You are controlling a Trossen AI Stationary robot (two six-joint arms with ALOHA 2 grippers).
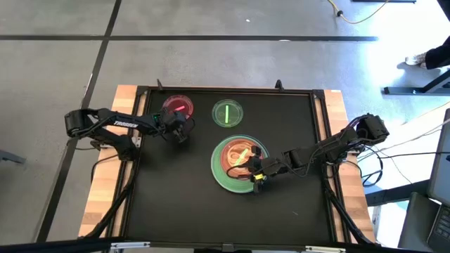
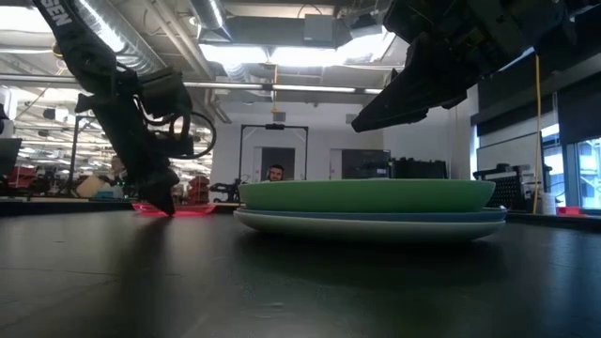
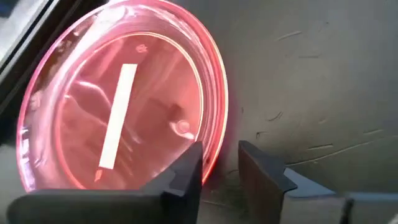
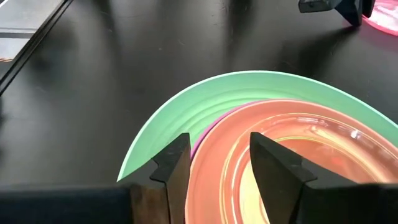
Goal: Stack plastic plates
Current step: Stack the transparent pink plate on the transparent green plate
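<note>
A translucent red dish (image 1: 177, 105) with a white bar mark lies flat at the table's far left and also shows in the left wrist view (image 3: 118, 106). My left gripper (image 1: 180, 124) is open and low at the dish's near rim. One finger (image 3: 185, 177) is over the dish's inside and the other (image 3: 261, 177) is outside. A translucent green dish (image 1: 228, 113) lies to the right of the red one. A stack (image 1: 239, 165) sits at mid-table: a green plate (image 4: 168, 118), a magenta sliver, an orange plate (image 4: 214, 155) and a clear dish on top. My right gripper (image 4: 214, 165) is open and empty above the stack's near right rim. My left gripper's fingers stand on either side of the red dish's near rim (image 3: 219, 146), slanting down from the table's left. The dish lies flat on the table. I cannot tell whether either finger touches the rim.
The black mat (image 1: 176, 204) is bare along the near side and at the right. A raised black frame (image 1: 225, 89) edges the mat. In the low view the green plate (image 2: 366, 195) rests on paler plates (image 2: 366, 222). A person shows far behind the table.
</note>
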